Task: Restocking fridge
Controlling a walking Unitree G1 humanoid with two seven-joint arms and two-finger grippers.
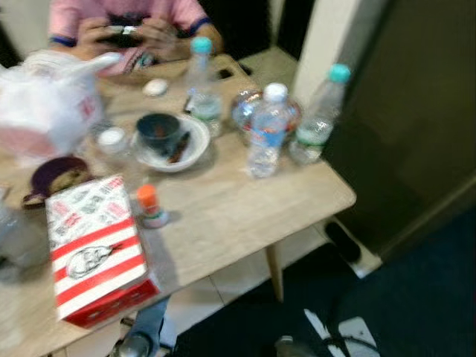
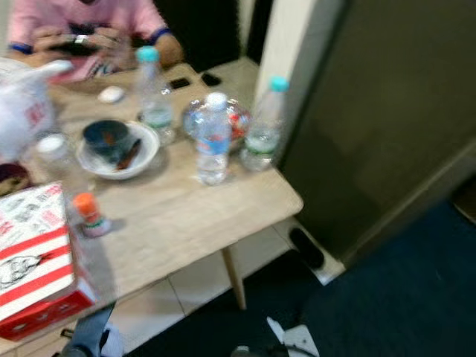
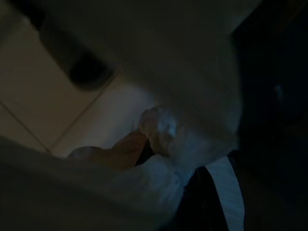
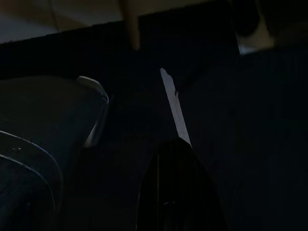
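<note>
A light wooden table (image 1: 223, 216) with a smooth, pale grain surface and tapered legs is seen from above, slightly blurred. Three clear plastic water bottles are stood upright near its far right corner: a teal-capped bottle (image 1: 201, 85) beside a white ceramic bowl (image 1: 195, 149), a white-capped bottle (image 1: 266, 130) with a blue label in the middle, and a second teal-capped bottle (image 1: 318, 115) close to the table edge. A round glass dish (image 1: 245, 108) is partly hidden behind the white-capped bottle. A dark cup (image 1: 158, 131) is held inside the white bowl. A red-and-white striped cardboard box (image 1: 95, 249) is laid at the near left, with a small orange-capped bottle (image 1: 151, 206) just beside it. A crumpled white plastic bag (image 1: 44, 104) is set at the far left. A person in a pink top (image 1: 126, 15) is seated at the far side. A dark flat panel (image 1: 416, 111) — possibly the fridge — is stood to the right of the table. Both wrist views are very dark — whether the left gripper and right gripper are spread or pressed together cannot be told.
</note>
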